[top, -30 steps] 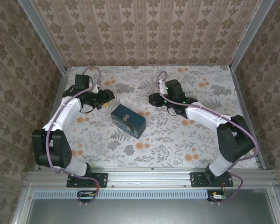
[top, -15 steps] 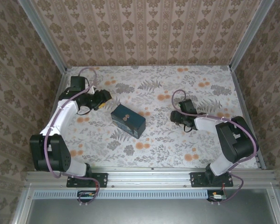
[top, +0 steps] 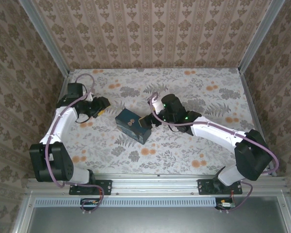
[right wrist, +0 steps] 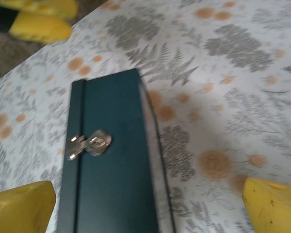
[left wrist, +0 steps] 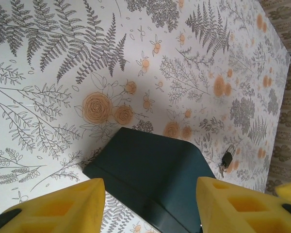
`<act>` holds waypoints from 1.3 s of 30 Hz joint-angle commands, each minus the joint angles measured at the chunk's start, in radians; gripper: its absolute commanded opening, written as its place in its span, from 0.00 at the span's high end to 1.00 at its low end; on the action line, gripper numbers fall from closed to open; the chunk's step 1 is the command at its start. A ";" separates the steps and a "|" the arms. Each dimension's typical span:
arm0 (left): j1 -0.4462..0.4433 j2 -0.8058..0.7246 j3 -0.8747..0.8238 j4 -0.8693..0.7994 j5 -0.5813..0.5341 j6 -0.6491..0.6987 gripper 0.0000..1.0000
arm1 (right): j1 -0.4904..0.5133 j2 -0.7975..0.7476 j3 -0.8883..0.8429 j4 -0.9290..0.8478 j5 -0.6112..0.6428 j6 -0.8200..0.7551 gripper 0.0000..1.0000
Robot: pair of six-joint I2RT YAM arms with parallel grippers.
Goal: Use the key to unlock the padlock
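Right wrist view has the right pincer (right wrist: 148, 199) nearest. Its yellow fingers (right wrist: 24, 204) are spread wide at the two lower corners and grasp nothing. Straight ahead between them lies the dark teal box (right wrist: 121, 194), its long axis running away from the camera. On its lid, near the left edge, rests a small silvery piece (right wrist: 89, 144), by its look the clasp, lying crosswise to the box. In the top view the left pincer (top: 101, 103) stands well apart from the box, jaws parted and empty. The left wrist view shows a small dark padlock (left wrist: 227, 158) on the tabletop (left wrist: 48, 73) past the box's far corner. The right arm looks the nearer to the key, which is at the padlock on the tabletop.
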 commanded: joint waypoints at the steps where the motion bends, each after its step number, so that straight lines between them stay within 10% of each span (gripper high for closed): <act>1: 0.015 -0.030 -0.023 -0.010 0.025 0.029 0.49 | 0.085 0.055 0.068 -0.063 -0.059 -0.062 0.00; 25: 0.039 -0.072 -0.042 0.007 0.042 0.016 0.51 | 0.172 0.117 0.191 -0.125 0.181 -0.180 0.00; 39: 0.040 -0.087 -0.043 -0.003 0.042 0.018 0.51 | 0.087 0.232 0.201 -0.172 0.045 -0.230 0.00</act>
